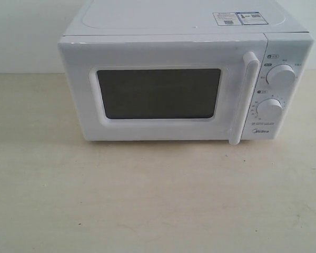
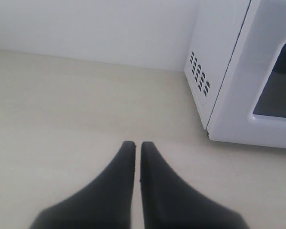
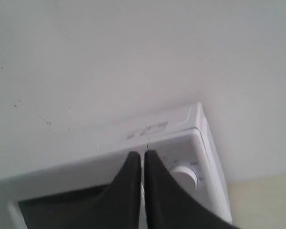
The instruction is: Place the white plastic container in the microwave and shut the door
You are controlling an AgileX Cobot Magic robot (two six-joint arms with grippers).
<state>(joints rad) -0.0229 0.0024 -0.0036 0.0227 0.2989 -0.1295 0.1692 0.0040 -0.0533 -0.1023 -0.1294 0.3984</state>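
White microwave sits at far edge of table, door shut, container not in view (inside or elsewhere: can't tell); both arms' jaws pressed together, empty; risk: right jaws, aimed at handle side, may knock a knob or pull door open.

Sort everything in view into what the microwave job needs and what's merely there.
Job: microwave; door, closed; left gripper and right gripper, both shut, empty. The white plastic container is in no view.
Merely there: table; wall; knobs; stickers on the microwave's top.
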